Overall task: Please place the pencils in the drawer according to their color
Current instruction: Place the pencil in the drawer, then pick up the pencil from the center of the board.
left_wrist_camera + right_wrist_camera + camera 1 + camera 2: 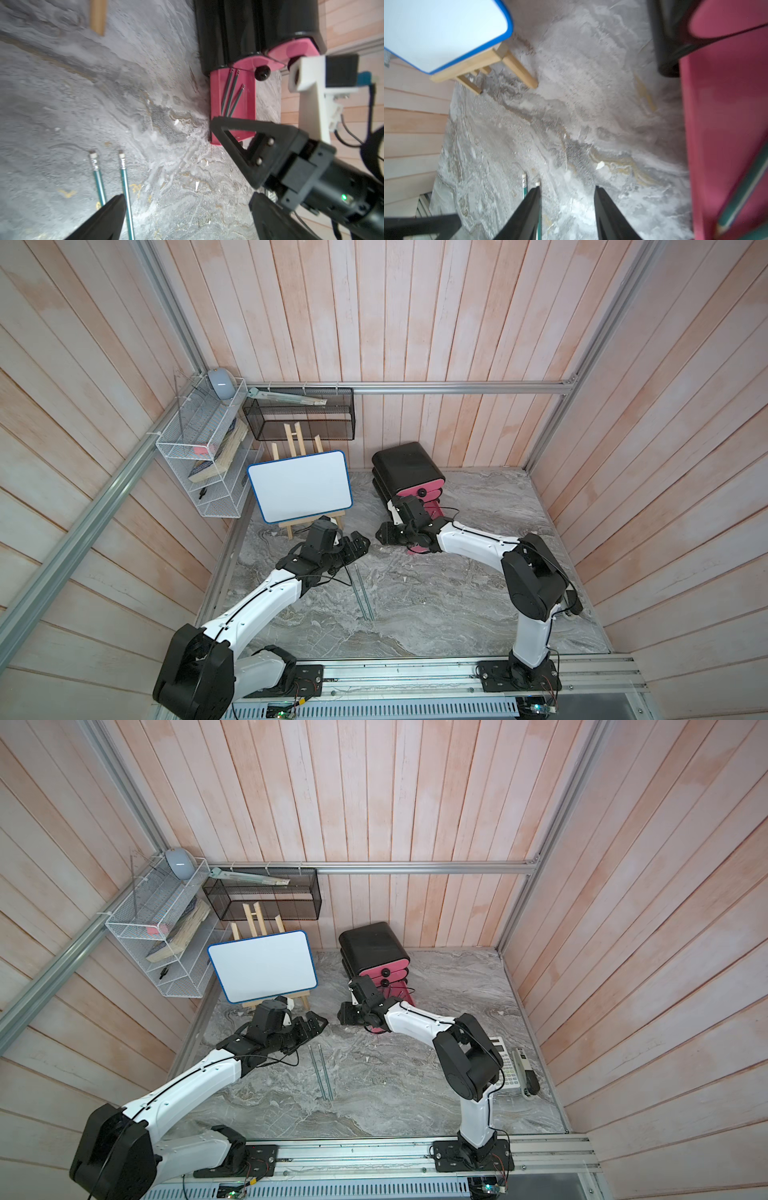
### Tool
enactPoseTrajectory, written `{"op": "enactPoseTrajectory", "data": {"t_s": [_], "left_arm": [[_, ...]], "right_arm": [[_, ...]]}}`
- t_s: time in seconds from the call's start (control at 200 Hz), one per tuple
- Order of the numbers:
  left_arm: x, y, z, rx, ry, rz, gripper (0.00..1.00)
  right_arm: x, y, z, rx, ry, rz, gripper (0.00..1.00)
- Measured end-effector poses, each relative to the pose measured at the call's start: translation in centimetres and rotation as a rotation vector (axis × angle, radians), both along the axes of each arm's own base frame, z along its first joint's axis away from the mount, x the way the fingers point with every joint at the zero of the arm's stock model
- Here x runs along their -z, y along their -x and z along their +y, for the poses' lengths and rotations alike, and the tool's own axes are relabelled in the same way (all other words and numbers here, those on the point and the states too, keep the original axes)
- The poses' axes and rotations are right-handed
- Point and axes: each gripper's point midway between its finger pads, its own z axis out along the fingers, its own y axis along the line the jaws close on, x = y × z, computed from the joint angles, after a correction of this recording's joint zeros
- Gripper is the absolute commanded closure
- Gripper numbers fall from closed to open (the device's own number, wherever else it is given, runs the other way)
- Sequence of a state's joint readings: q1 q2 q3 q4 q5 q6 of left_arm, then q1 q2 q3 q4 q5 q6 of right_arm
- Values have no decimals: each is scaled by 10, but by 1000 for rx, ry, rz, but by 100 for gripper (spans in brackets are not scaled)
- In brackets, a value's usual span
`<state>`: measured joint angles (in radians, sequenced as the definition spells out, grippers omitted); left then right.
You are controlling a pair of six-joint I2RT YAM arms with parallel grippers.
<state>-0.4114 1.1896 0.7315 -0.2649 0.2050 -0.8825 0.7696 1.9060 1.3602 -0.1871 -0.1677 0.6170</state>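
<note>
Two teal pencils [363, 593] lie side by side on the worktop [457, 605], parallel, eraser ends toward the back wall. Just past those ends hangs the left gripper [358, 545], jaws wide and empty. In the left wrist view one finger [108, 214] overlaps a pencil's shaft. Near the drawer [409, 466], the right gripper [566, 191] is partly spread and holds nothing, close beside the pulled-out bottom tray [247, 99]. Three teal pencils [232, 93] lie in that tray.
</note>
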Motion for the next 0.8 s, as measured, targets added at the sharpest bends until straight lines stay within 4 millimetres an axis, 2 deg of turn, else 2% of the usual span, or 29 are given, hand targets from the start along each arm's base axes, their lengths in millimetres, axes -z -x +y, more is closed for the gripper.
{"op": "enactPoseTrajectory", "data": {"t_s": [0.16, 0.38, 0.57, 0.8], "left_arm": [[-3, -4, 35, -90, 10, 8, 0], [-4, -6, 75, -179, 21, 10, 0], [-4, -5, 90, -203, 35, 12, 1], [2, 2, 91, -192, 52, 25, 0]], "right_arm": [[-1, 19, 29, -74, 52, -31, 52], [29, 38, 58, -140, 191, -44, 52], [54, 51, 65, -170, 302, -46, 52], [66, 53, 70, -185, 374, -62, 53]]}}
